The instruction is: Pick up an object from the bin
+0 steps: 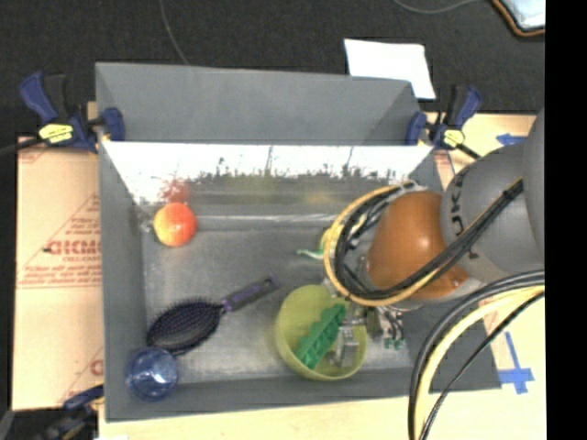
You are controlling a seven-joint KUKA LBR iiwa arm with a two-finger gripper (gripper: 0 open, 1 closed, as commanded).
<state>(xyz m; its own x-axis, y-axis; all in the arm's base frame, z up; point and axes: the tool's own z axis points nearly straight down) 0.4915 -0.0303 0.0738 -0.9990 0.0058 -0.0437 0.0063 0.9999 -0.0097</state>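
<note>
Looking down from above into a grey metal bin [238,259], with the arm reaching in from three o'clock. Noting a rounded orange wrist cover [413,246] at about three o'clock of the bin floor, wrapped by black and yellow cables [344,246] looping along its nine o'clock side. Finding the gripper [350,345] beneath that cover, at five o'clock of the bin, hanging down into a yellow-green round plastic bowl [295,342] standing upright on the floor near the six o'clock wall. Seeing inside that bowl a bright green toothed plastic piece [321,335], slanting from seven o'clock up towards one o'clock and lying just beside the gripper, on its nine o'clock side. Not managing to tell the claw's state, whether released, clenched or grasping, with metal parts crowding together over the bowl's three o'clock half. Spotting at ten o'clock of the bin an orange-and-yellow round ball [174,225], close under the twelve o'clock wall and well apart from the gripper. Noting at eight o'clock a dark blue plastic hairbrush [188,324], lying flat, oval head towards seven o'clock, handle pointing towards two o'clock and ending near the bowl's rim. Catching in the seven o'clock corner a translucent blue round ball [151,372], just beside the brush's head.
</note>
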